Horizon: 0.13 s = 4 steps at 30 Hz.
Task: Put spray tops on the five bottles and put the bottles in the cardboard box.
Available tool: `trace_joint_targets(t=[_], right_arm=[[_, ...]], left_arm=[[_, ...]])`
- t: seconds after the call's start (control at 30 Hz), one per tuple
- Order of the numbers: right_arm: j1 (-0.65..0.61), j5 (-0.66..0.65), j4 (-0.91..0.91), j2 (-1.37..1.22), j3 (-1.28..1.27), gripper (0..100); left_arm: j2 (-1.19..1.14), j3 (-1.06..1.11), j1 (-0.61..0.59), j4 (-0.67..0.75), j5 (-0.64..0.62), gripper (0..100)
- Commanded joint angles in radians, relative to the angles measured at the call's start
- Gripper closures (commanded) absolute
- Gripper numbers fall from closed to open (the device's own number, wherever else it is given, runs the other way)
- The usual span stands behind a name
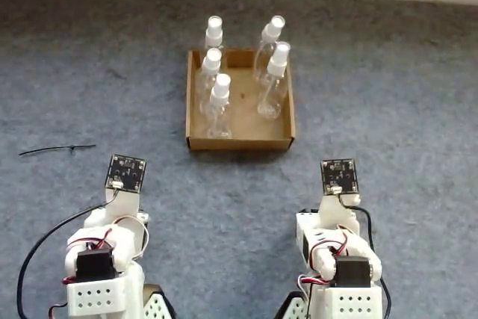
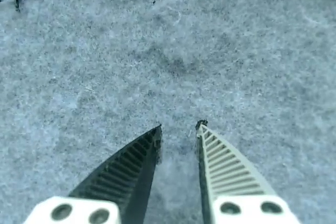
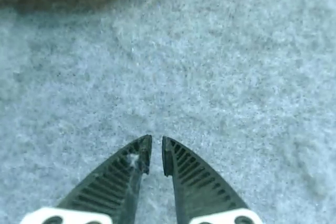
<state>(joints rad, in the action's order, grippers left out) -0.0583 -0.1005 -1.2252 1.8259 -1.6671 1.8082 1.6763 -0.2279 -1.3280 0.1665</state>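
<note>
On my left the grey table (image 1: 418,110) has a felt-like, fuzzy cover, and a thin black cable tie (image 1: 56,149) lies flat on it, well apart from the rest. The left arm (image 1: 101,263) is made of white plastic and stands at the near edge. It carries a small dark square circuit board (image 1: 127,172), whose marks are too small for me to read. The left pincer (image 2: 179,128) hangs over bare felt with its tips a little apart. One ribbed finger is black and the other is white.

In the middle, farther away, sits the cardboard box (image 1: 239,142). It is brown, low-walled and nearly square. Five clear plastic bottles (image 1: 217,117) stand upright in it, each with a white spray top (image 1: 221,89) on. Three are along the left wall and two on the right side (image 1: 270,98). The tops of the two farthest bottles rise past the far wall, and I cannot tell exactly where their bases stand.

On my right the right arm (image 1: 340,259) is also white, with the same kind of dark board (image 1: 339,176). The right pincer (image 3: 156,148) has two black ribbed fingers, almost together with only a thin slit between the tips, and it grips nothing. It is near the box, which is a short way ahead.
</note>
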Motion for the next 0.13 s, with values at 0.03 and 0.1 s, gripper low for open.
trace_joint_targets(t=[0.03, 0.1], right_arm=[[0.012, -0.011, -0.005, 0.007, -0.17, 99.5], [0.012, -0.011, -0.005, 0.007, -0.17, 99.5]], left_arm=[[0.012, 0.019, -0.007, -0.006, -0.005, 89], [0.012, 0.019, -0.007, -0.006, -0.005, 89]])
